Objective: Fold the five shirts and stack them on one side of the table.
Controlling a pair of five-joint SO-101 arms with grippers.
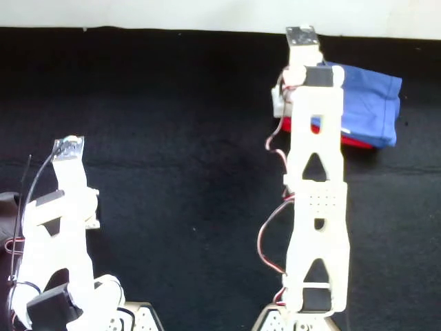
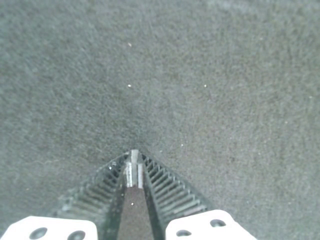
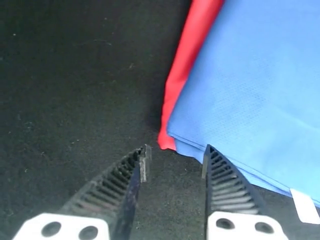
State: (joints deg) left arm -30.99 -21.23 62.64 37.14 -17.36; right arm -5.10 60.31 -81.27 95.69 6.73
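Note:
A folded blue shirt (image 1: 368, 103) lies on a folded red shirt (image 1: 355, 141) at the table's far right. In the right wrist view the blue shirt (image 3: 250, 85) covers most of the red shirt (image 3: 192, 55), whose edge sticks out along one side. My right gripper (image 3: 175, 154) is open just off the stack's corner, with nothing between its fingers. The right arm (image 1: 315, 172) stretches far across the table to the stack. My left gripper (image 2: 134, 156) is shut over bare black cloth, holding nothing. The left arm (image 1: 65, 221) stays low at the near left.
A black cloth (image 1: 172, 138) covers the table, with open room across the middle and left. A white wall strip (image 1: 207, 14) runs along the far edge. Red and black cables (image 1: 272, 234) hang beside the right arm.

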